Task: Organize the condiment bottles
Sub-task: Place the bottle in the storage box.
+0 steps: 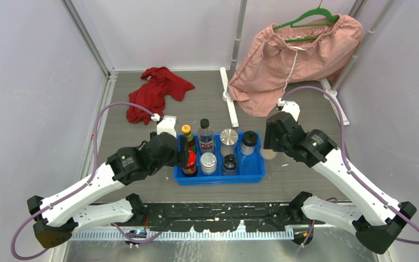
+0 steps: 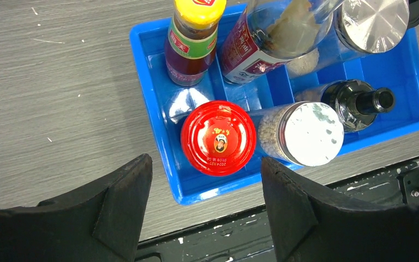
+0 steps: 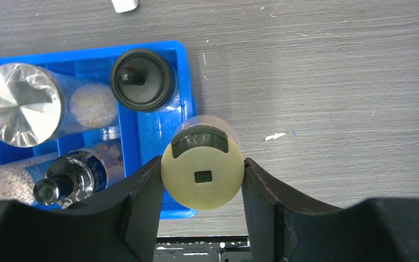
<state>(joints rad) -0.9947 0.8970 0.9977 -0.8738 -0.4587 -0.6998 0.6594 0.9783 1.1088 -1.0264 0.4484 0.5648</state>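
Done so far: seven condiment bottles stand in the blue tray (image 1: pixel 245 177), one to a compartment as far as I can see.
Back row: yellow-capped bottle (image 1: pixel 186 131), clear bottle (image 1: pixel 205 136) with a black cap, silver-lidded jar (image 1: pixel 228 136), black-capped bottle (image 1: pixel 248 143).
Front row: red-capped jar (image 2: pixel 218 137), pale-lidded jar (image 2: pixel 311 134) of grains, dark bottle (image 2: pixel 360 103).
Left to do: the beige jar (image 3: pixel 202 177) is the only one not in the tray. It is just outside the right wall, level with the front row. The front-right compartment looks bare, so I would guess it belongs there.
Right gripper (image 3: pixel 202 162): both fingers are pressed against the beige jar's round lid, one on each side, so it has a grip. The jar hangs well above the table.
Right arm pose: it reaches in from the right, elbow out, with the wrist turned down beside the tray's right end.
Left gripper (image 2: pixel 206 164): the fingers are spread wide and hold nothing. It hovers over the front-left corner with the red cap just ahead of the fingertips.
Left arm pose: it stretches in low from the left, with the wrist looking down at a slant on the tray's left end.
Overall: nearly finished, by my reckoning; one jar remains.
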